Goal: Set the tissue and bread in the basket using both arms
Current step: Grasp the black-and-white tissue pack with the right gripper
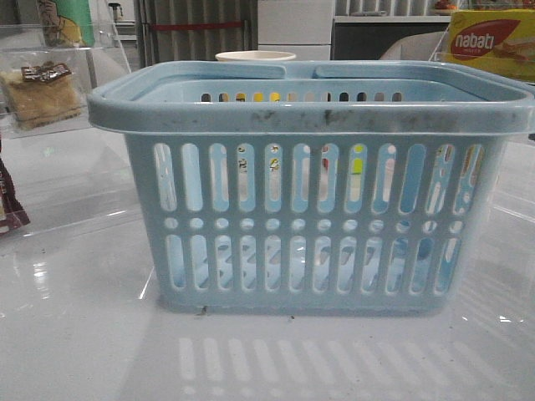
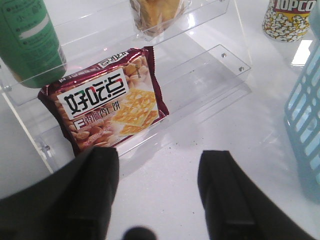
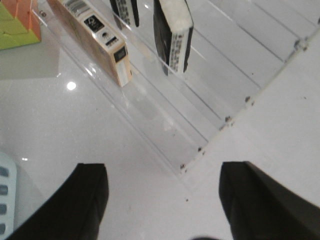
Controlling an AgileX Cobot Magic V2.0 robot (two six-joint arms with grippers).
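The light blue basket point(image 1: 309, 192) stands in the middle of the table; its edge shows in the left wrist view point(image 2: 305, 125) and its corner in the right wrist view point(image 3: 5, 200). The bread point(image 1: 38, 96), tan in a clear packet, sits on a clear shelf at the far left and shows partly in the left wrist view point(image 2: 157, 15). A black packet with a pale face, apparently the tissue point(image 3: 172, 37), stands on a clear shelf. My left gripper point(image 2: 160, 167) is open and empty over bare table. My right gripper point(image 3: 162, 175) is open and empty before the shelf.
A maroon biscuit packet point(image 2: 110, 100) and a green bottle point(image 2: 30, 40) sit on the left clear shelf. A popcorn cup point(image 2: 287, 20) stands beyond. A tan box point(image 3: 95, 40) and another black item point(image 3: 125, 10) are on the right shelf. A nabati box point(image 1: 493, 42) is at the far right.
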